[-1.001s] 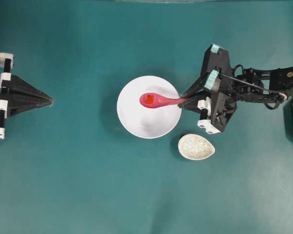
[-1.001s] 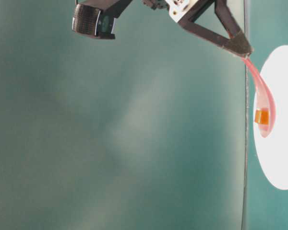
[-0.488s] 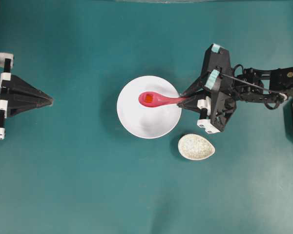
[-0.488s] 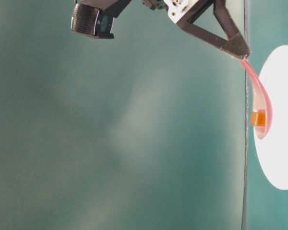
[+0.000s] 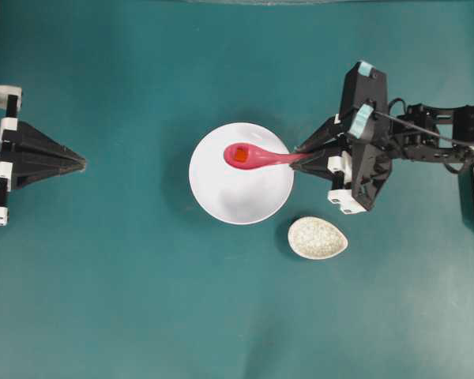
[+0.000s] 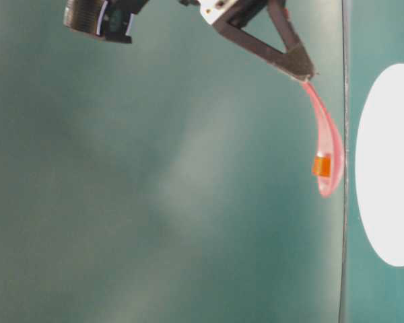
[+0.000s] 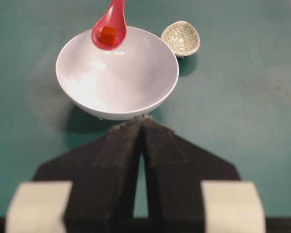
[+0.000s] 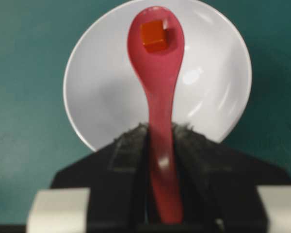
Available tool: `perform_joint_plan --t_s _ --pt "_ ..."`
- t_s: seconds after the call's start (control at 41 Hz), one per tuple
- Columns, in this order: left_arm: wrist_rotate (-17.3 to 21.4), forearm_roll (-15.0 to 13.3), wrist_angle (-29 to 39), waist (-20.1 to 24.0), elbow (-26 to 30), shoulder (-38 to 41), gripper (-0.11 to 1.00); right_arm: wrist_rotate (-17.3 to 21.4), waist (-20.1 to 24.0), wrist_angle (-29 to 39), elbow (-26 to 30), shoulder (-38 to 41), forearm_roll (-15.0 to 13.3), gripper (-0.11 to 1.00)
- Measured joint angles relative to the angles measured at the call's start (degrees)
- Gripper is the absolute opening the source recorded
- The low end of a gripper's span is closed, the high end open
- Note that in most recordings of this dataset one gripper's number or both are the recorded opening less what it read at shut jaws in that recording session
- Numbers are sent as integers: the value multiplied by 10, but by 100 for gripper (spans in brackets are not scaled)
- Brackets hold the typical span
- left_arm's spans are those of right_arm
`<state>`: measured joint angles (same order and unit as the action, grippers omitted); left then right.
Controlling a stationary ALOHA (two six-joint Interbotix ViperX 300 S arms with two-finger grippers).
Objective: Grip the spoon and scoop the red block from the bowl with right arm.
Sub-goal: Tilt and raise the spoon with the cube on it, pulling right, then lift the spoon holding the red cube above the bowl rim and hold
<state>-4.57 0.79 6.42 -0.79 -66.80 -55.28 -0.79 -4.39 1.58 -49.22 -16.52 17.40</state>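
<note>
1. Now the right claw is clamped on the handle of the glossy pink plastic spoon.
2. Its scoop carries the tiny red-orange cube above the round white bowl.
3. Left claw together.

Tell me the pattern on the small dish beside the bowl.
The small dish is beige with fine crackle lines, clearest in the left wrist view.

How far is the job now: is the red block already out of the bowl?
Done: the right hand grips the spoon, and the red block lies in its scoop. In hand: the spoon hangs above the bowl, clear of it in the table-level view. Left: nothing obvious; the left hand is idle.
</note>
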Motion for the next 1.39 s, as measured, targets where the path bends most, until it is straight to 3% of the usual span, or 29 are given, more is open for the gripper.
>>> perform_joint_plan --t_s 0.83,1.392 --pt "0 1 0 0 -1 0 0 -3 -10 80 66 -20 -2 22" --pt "0 0 0 0 -1 0 0 -4 -27 119 73 -65 -13 22"
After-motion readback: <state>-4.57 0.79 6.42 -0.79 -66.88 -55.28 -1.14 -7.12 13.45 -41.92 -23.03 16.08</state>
